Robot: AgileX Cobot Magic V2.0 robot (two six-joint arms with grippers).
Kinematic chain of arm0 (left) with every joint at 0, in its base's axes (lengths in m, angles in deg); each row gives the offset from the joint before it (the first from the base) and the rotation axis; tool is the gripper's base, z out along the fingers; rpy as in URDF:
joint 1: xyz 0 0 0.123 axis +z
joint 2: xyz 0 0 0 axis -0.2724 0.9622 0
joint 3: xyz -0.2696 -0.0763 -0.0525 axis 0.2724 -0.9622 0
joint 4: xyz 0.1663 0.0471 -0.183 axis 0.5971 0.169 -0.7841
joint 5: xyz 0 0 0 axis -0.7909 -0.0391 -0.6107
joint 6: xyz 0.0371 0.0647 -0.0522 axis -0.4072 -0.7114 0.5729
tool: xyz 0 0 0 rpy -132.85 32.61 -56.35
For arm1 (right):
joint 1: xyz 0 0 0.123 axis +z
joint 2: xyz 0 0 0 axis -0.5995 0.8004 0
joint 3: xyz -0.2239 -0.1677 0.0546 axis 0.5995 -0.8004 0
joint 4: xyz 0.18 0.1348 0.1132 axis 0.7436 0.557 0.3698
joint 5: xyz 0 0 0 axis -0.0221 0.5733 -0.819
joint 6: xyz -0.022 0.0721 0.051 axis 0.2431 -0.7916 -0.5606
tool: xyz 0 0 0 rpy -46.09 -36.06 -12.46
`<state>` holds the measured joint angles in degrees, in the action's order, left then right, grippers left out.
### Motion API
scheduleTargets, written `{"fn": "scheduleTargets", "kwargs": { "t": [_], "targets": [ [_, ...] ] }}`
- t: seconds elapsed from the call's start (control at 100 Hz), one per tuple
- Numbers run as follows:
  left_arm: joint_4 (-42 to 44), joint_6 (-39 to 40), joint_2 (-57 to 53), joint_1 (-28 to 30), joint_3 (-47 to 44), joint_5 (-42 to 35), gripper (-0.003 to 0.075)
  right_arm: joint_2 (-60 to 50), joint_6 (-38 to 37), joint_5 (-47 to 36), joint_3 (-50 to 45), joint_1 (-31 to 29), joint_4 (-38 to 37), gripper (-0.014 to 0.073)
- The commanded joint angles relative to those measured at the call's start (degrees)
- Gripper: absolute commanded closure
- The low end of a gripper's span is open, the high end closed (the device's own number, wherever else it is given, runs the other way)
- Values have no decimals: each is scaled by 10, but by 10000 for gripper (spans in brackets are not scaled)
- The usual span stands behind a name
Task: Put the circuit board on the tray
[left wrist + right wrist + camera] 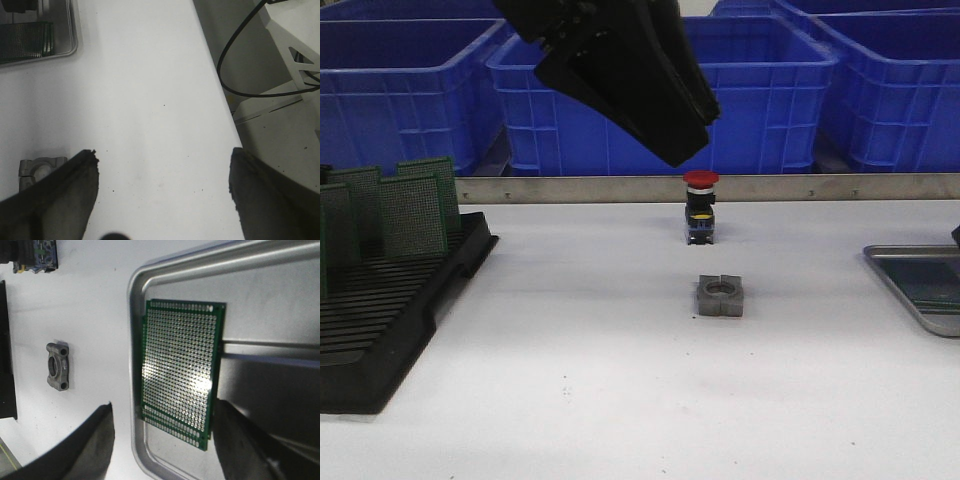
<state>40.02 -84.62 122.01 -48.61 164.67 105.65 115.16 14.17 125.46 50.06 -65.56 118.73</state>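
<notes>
A green perforated circuit board lies flat inside the silver-grey tray, close to its rim. My right gripper hovers over it, open, one finger outside the rim and the other at the board's far edge. In the front view the tray sits at the table's right edge. The left wrist view shows the tray with the board far off. My left gripper is open over bare table with nothing between its fingers. It hangs high above the table's middle.
A black slotted rack at the left holds several upright green boards. A red push button and a grey metal block stand mid-table. Blue bins line the back behind a metal rail. The table's edge is near the left gripper.
</notes>
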Motion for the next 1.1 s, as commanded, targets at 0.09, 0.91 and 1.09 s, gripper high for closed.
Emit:
{"fn": "scheduleTargets", "kwargs": {
  "t": [0.09, 0.91, 1.09],
  "targets": [
    [-36, 1, -29, -5, 17, 8, 204, -43, 3, 21, 13, -3, 20, 117],
    [-40, 149, -89, 69, 12, -146, 205, -276, 28, -149, -17, 104, -19, 117],
    [-40, 187, -151, 136, -40, -237, 205, -350, 34, -226, -63, 120, -26, 117]
  ]
}}
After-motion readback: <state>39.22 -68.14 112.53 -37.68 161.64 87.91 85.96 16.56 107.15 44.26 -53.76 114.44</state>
